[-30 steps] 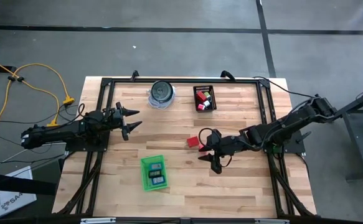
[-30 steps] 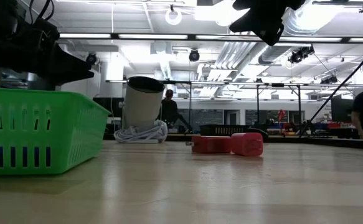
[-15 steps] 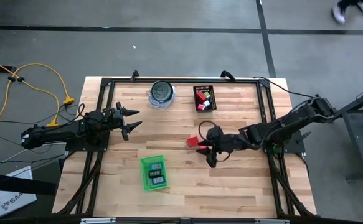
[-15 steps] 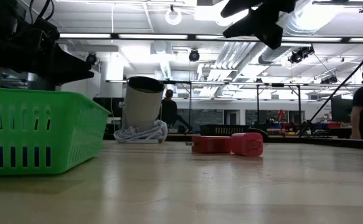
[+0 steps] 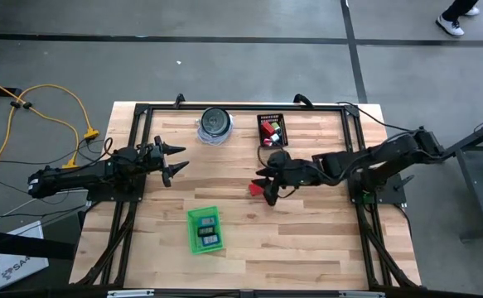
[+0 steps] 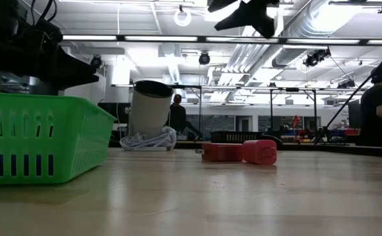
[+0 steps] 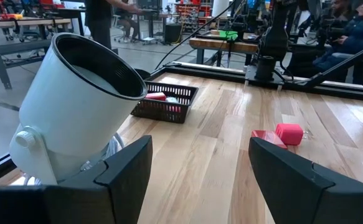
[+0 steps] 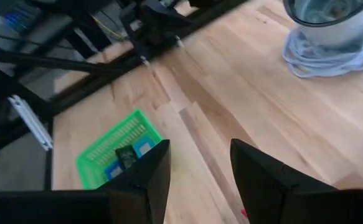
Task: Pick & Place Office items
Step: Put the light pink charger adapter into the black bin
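Hovering above the desk [image 5: 324,223], the right pincer [image 5: 268,184] sat over the red block [image 5: 257,189] and the pink block [image 6: 260,151] near the desk's middle. Its fingers [image 8: 259,169] stood a narrow gap apart with nothing between them; in the low view it hung high, well clear of the wood. The two blocks lay side by side and touching on the bare wood.

Left pincer [image 5: 173,161] was parked at the left side of the desk, raised off the wood, fingers [image 7: 126,168] spread wide and empty, pointing right across the desk toward its middle.

Other office items:
- green tray [image 5: 205,230] at the near-centre of the desk held blue rectangular pieces [image 5: 209,241] and a dark bit; couldn't make out more than that.
- black mesh basket [image 5: 283,118] at the far edge held red, white and dark pieces; individual ones too small to sort.

The round container stood at the far edge just left of the black basket, on a coil of white cable [image 8: 330,56].

A person [image 6: 377,108] stood in the room behind the desk, at the right in the low view.
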